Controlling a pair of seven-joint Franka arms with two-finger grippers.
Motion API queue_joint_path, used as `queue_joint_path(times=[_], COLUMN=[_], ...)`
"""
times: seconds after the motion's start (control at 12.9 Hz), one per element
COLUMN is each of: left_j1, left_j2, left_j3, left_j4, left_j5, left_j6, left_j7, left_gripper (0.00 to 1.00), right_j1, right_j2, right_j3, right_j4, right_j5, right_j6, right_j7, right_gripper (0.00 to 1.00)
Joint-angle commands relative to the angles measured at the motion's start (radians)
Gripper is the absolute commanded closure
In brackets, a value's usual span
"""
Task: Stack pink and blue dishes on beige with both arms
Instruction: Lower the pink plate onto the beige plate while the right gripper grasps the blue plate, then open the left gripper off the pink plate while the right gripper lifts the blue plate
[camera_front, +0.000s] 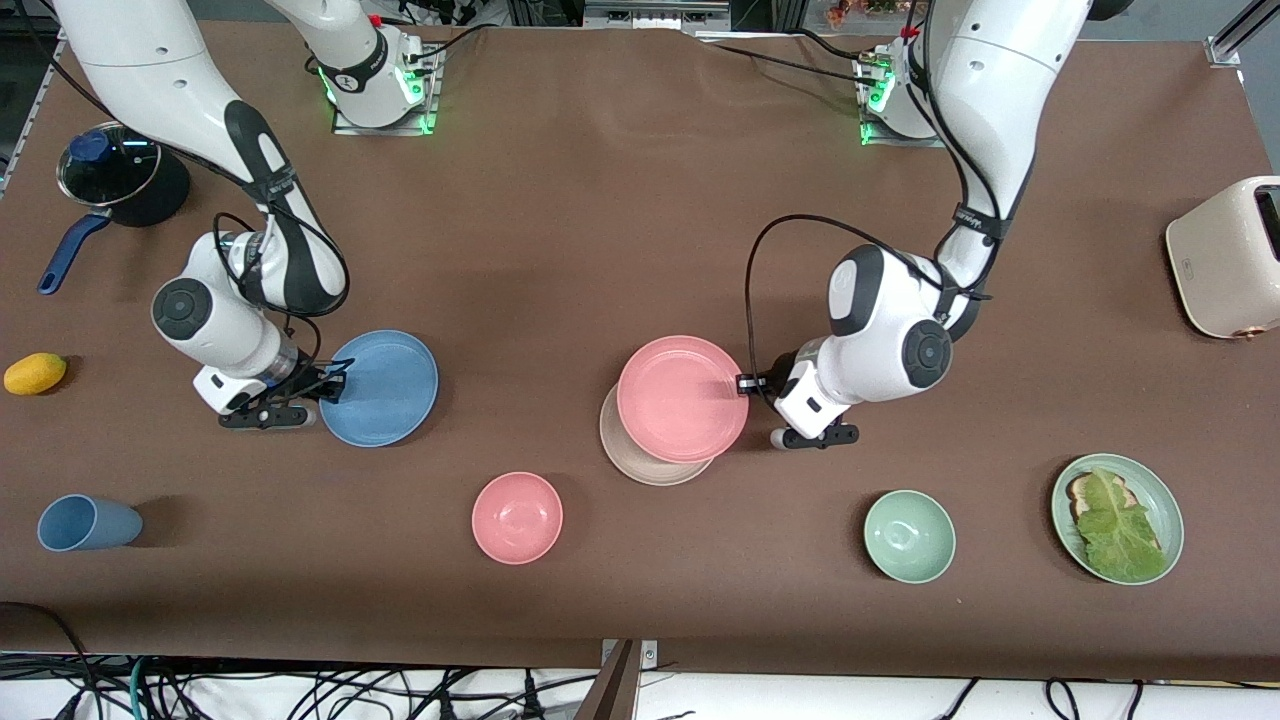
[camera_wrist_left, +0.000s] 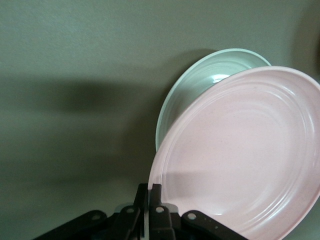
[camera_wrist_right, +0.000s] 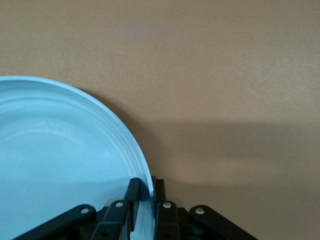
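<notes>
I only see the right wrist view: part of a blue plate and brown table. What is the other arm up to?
Observer: The left end effector is shut on the rim of a pink plate.
Visitor: Is that plate lying on anything?
Observer: It overlaps a beige plate, off-centre; whether they touch I cannot tell.
Visitor: And where is my blue plate?
Observer: The blue plate lies toward the right arm's end of the table, apart from those two, with the right end effector at its rim.
</notes>
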Motion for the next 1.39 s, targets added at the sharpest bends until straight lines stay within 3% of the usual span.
queue_joint_path(times=[0.0, 0.31, 0.62, 0.7, 0.77, 0.93, 1.31], left_j1=[-0.039, -0.073, -0.079, -0.078, -0.071, -0.068, -0.013], left_j2=[0.047, 0.081, 0.092, 0.093, 0.096, 0.096, 0.043], left_j3=[0.016, 0.016, 0.016, 0.018, 0.019, 0.021, 0.019], left_j4=[0.038, 0.041, 0.044, 0.045, 0.045, 0.045, 0.056], left_j5=[-0.011, -0.013, -0.016, -0.018, -0.019, -0.021, -0.021], left_j6=[0.050, 0.109, 0.138, 0.138, 0.138, 0.138, 0.083], left_j7=[-0.023, -0.059, -0.059, -0.058, -0.053, -0.049, -0.050], left_gripper=[1.00, 1.00, 1.00, 0.93, 0.60, 0.35, 0.01], right_j1=[-0.018, -0.014, -0.006, -0.004, -0.004, -0.003, 0.020], right_j2=[0.004, 0.002, -0.007, -0.007, -0.003, -0.001, -0.001], right_j3=[0.011, 0.011, 0.035, 0.047, 0.064, 0.090, 0.162], right_j4=[0.029, 0.146, 0.393, 0.439, 0.473, 0.491, 0.511], right_j5=[0.030, 0.030, 0.028, 0.028, 0.028, 0.028, 0.028], right_j6=[-0.056, -0.232, -0.536, -0.577, -0.608, -0.618, -0.618], right_j7=[-0.029, -0.029, -0.032, -0.031, -0.025, -0.008, 0.167], right_gripper=[1.00, 1.00, 1.00, 1.00, 1.00, 1.00, 1.00])
